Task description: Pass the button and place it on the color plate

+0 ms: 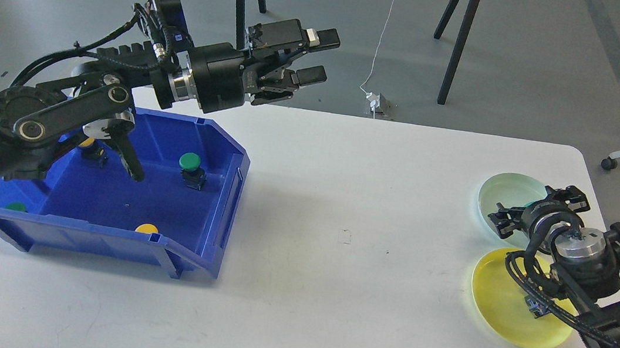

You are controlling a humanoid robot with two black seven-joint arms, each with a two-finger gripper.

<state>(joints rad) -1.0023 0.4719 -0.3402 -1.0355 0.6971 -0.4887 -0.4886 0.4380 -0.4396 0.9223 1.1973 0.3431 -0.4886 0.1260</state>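
Observation:
My right gripper point(532, 208) is down over the pale green plate point(504, 192) at the right of the table. It is seen from behind and is open over a green button, of which only a sliver point(532, 205) shows at its tip. In front of it is the yellow plate point(498, 303). The button point(536, 309) on that plate is mostly hidden by my right arm. My left gripper point(315, 56) is open and empty, high above the table's back edge.
A blue bin point(228, 187) stands at the left, under my left arm. It holds a green button point(190, 163), yellow buttons point(147, 229) point(88, 143) and another green one point(16, 207). Tripod legs stand behind the table.

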